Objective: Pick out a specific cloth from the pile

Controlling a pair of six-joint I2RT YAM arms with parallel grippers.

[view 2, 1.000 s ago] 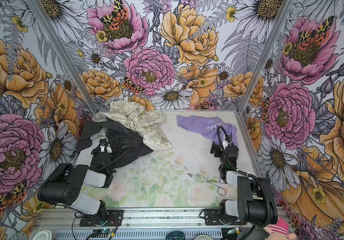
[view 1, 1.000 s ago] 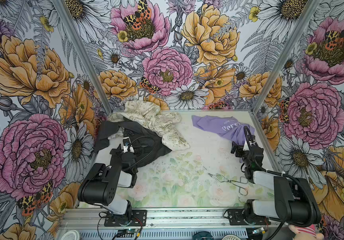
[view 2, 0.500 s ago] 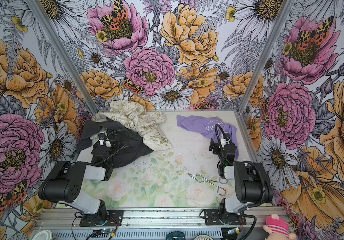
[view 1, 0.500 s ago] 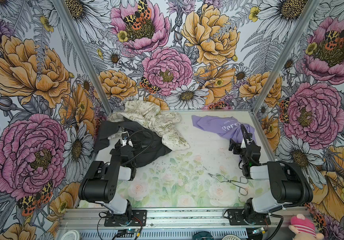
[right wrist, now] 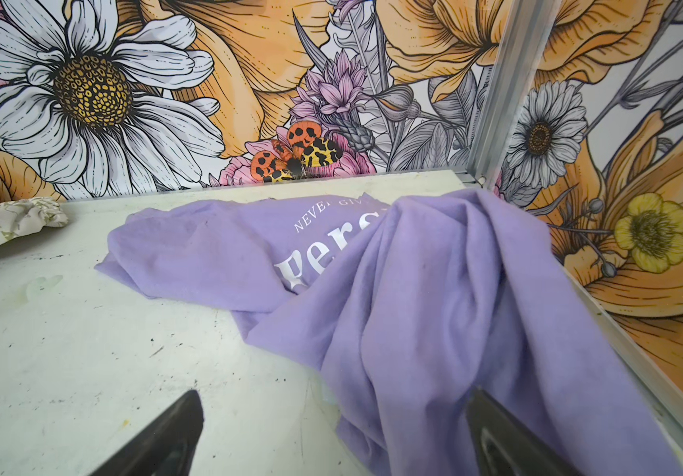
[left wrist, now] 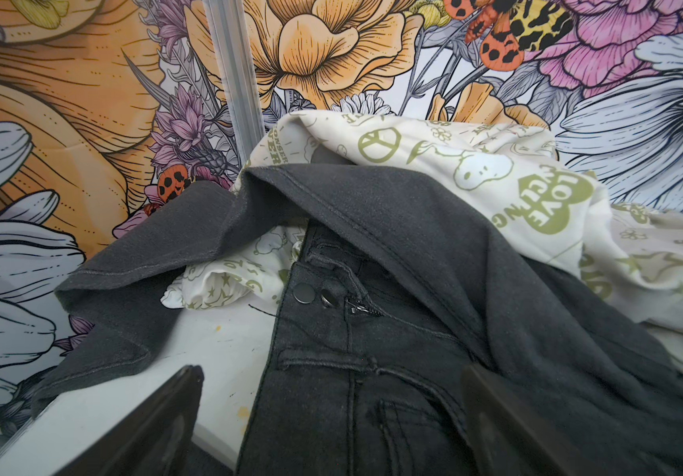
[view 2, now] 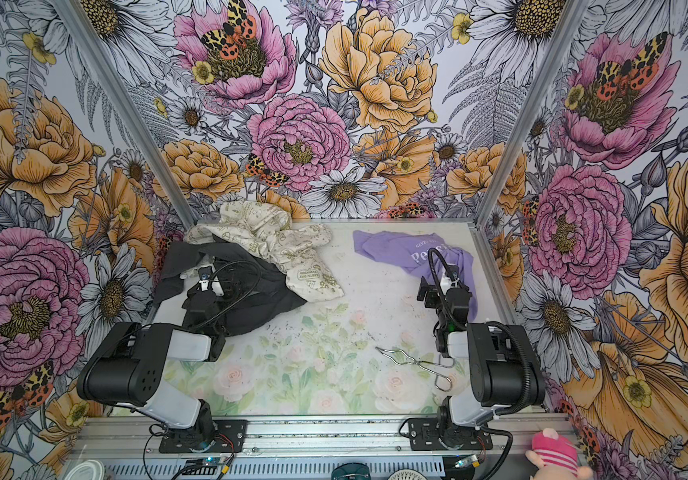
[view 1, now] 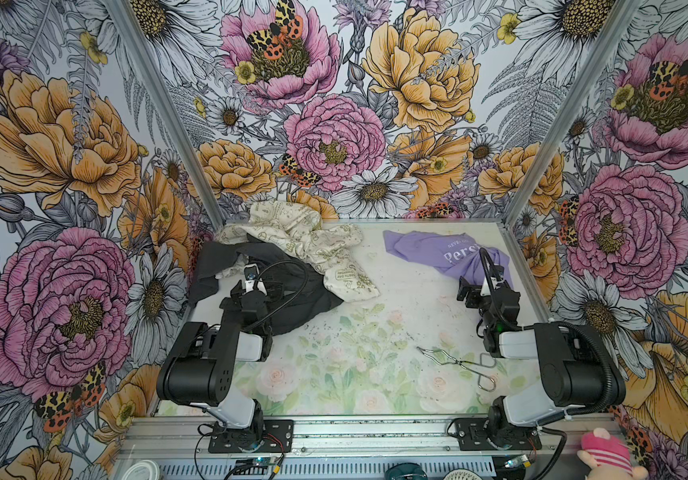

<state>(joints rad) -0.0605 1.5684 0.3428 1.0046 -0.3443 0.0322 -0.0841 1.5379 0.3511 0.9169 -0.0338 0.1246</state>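
The pale counter (view 1: 375, 266) lay bare down its middle, between the two heaps of fabric. At far left sat the pile (view 1: 292, 266): a black garment (left wrist: 434, 247) with a button and zip, partly over a cream cloth (left wrist: 434, 152) printed in green with "LOVE" and "EARTH DAY". The cloth (view 1: 421, 249), soft lavender with white "NEVER GIV" above large "Pers", lay rumpled in the far right corner, well apart from the pile and close to the right wall rail. The left pincer (left wrist: 327, 383) hung wide open over the black garment. The right pincer (right wrist: 333, 397) gaped empty at the cloth's near fold. Wire tongs (view 1: 458, 361) lay near right.
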